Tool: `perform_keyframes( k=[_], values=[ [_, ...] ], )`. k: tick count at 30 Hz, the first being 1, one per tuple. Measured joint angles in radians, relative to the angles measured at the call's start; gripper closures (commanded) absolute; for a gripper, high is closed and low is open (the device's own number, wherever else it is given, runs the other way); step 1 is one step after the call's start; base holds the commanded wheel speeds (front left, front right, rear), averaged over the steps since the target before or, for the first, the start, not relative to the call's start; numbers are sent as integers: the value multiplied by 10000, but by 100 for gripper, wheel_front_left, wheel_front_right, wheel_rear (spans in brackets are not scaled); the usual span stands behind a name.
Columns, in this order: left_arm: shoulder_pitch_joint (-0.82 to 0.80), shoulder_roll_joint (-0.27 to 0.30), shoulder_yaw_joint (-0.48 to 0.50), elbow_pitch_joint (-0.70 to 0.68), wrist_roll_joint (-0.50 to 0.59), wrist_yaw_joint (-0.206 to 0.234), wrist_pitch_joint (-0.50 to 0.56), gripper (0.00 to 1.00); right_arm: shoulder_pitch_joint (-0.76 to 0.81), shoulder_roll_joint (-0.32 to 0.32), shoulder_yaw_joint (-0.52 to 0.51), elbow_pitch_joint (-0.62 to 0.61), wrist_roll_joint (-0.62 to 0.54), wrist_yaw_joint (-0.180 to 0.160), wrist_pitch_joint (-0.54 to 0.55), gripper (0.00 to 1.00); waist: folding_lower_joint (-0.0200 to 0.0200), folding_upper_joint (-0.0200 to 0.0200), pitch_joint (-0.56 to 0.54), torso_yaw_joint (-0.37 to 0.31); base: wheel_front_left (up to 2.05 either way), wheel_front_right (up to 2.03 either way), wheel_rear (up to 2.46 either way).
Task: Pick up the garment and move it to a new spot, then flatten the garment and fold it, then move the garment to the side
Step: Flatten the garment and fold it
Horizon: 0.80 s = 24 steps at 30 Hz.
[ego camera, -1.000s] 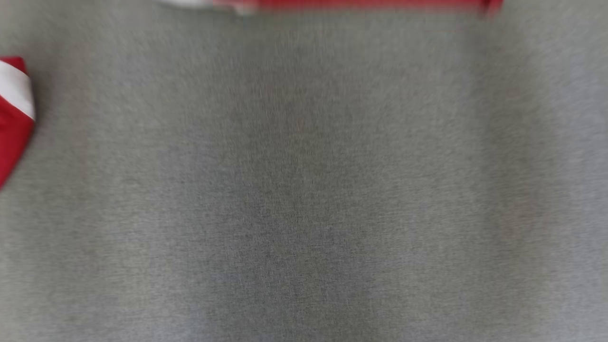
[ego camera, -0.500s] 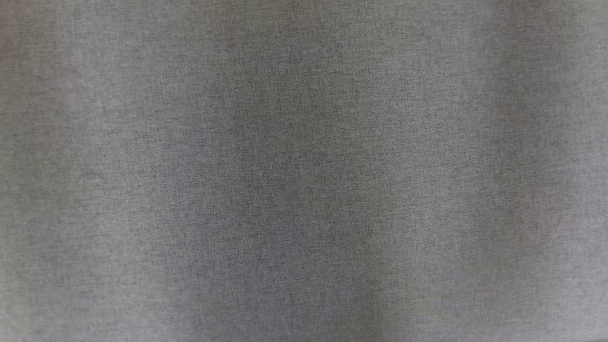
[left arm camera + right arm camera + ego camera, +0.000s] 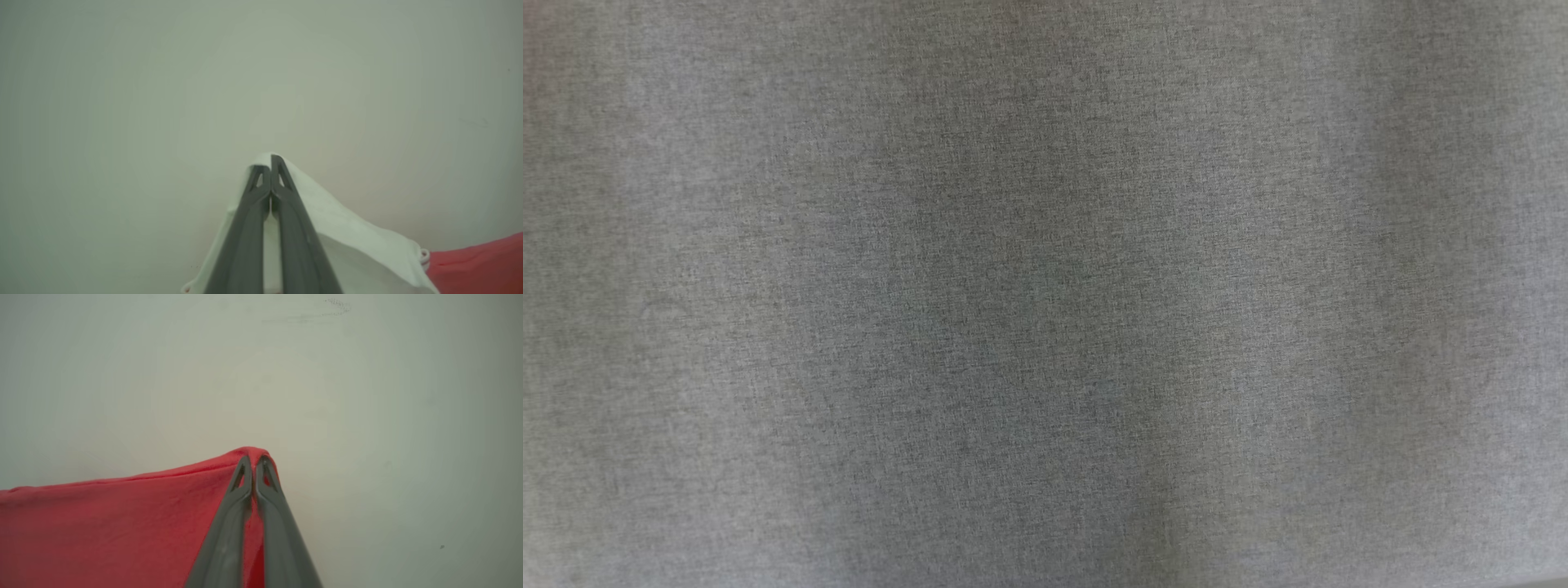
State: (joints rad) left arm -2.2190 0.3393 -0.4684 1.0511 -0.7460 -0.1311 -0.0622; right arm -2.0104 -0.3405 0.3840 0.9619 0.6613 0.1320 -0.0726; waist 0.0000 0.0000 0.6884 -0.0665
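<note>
Looking down from the head view, you have a grey woven fabric surface (image 3: pixel 1045 294) before you, with soft darker bands of shade running top to bottom across it. Behind both grippers in the wrist views you see a pale plain surface (image 3: pixel 163 81), smooth but for a few faint marks; you cannot tell from these views whether it is a wall or a tabletop. The red and white cloth garment (image 3: pixel 102 522) hangs between your two arms, held up at two points. In the right wrist view its red cloth spreads from the fingertips to the lower left edge, with its top hem pulled into a nearly straight line. In the left wrist view its white panel (image 3: pixel 359 249) drapes down and to the right, meeting red cloth at the lower right corner. Your left gripper (image 3: pixel 270 163) has its jaws pinched together on the peak of the white panel. Your right gripper (image 3: pixel 254 459) has its jaws pressed together on a peak of the red cloth.
</note>
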Motion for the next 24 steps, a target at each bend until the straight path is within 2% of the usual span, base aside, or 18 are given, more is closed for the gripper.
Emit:
perform_keyframes(
  k=[18, 24],
  values=[
    [-213, 94, -1143, 221, -746, 2, -757, 100, -219, -115, 1425, 424, 800, 0, -568, 100, 0, 0, 17, 55, 0, 0, 0],
    [1238, 470, -1534, -740, -1708, 0, -1011, 100, 983, -182, 2148, -98, 1563, 0, -892, 100, 0, 0, -406, 26, 0, 0, 0]
  ],
)
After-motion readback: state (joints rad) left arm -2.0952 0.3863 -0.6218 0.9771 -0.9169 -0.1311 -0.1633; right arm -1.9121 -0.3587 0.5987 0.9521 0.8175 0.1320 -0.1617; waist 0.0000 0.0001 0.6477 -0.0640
